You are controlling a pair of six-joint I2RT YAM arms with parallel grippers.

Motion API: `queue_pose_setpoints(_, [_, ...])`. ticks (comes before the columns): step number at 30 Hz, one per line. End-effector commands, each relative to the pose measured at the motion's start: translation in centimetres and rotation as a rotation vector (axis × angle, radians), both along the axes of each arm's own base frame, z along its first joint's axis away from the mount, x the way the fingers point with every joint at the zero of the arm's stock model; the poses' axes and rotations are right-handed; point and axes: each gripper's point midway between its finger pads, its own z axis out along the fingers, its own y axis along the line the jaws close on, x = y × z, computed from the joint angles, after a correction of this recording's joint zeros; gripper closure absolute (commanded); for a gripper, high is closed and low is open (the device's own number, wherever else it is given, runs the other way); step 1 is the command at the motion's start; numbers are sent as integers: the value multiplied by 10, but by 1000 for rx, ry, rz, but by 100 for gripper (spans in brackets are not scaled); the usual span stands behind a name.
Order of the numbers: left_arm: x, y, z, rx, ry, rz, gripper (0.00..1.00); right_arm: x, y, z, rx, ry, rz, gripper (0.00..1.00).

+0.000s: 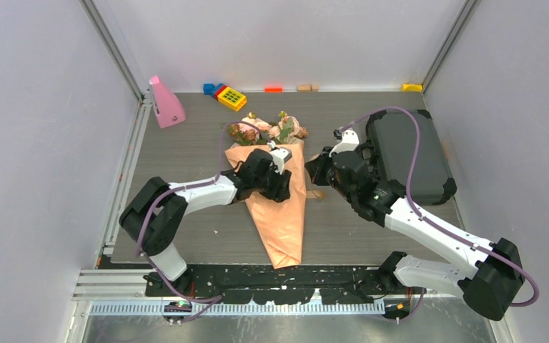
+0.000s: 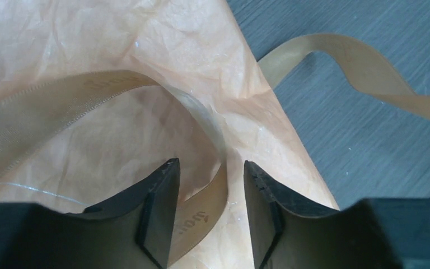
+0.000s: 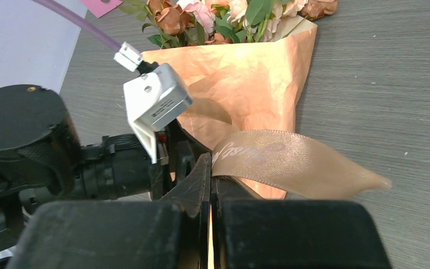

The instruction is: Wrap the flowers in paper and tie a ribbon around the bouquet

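Right pincer (image 3: 210,163): closed tight, clamped on one end of the ribbon (image 3: 291,162), just beside the right edge of the bouquet (image 1: 280,214).
Left pincer (image 2: 210,166): part open, poised low over the paper (image 2: 145,45), astride a strip of the ribbon without clamping it.
Ribbon: shiny tan, printed with script; arched out of the right pincer's tips in a broad curl, looped across the paper between the left fingers (image 2: 159,190), then trailing off the cone's edge in a wave onto the tabletop (image 1: 186,164).
Paper: peach-orange, crinkled, rolled into a tapered cone.
Flowers (image 3: 213,14): pink and brownish roses with green leaves, spilling from the cone's wide mouth.
Bouquet: flat on the middle of the tabletop, blooms toward the far wall, pointed tip toward the near edge between the two arm bases.
Black case (image 1: 407,153): on the right of the tabletop, behind the right arm.
Pink wedge (image 1: 164,103): far left corner.
Toy blocks (image 1: 230,96): along the far edge, some close to the bouquet's blooms.
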Motion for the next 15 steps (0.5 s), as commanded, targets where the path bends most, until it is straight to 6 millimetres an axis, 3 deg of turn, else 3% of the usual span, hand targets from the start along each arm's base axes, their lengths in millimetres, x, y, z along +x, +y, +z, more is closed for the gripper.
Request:
queue_pose_setpoints(1, [16, -11, 4, 7, -43, -2, 55, 5, 5, 14, 61, -37, -2, 99])
queue_pose_setpoints(7, [22, -10, 9, 23, -77, 26, 80, 5, 6, 14, 69, -34, 4, 99])
queue_pose_setpoints(11, [19, -8, 27, -19, -105, 32, 98, 5, 6, 15, 75, -35, -1, 99])
queue_pose_setpoints(15, [10, -9, 52, -110, -120, 46, 100, 5, 6, 21, 86, -40, 0, 99])
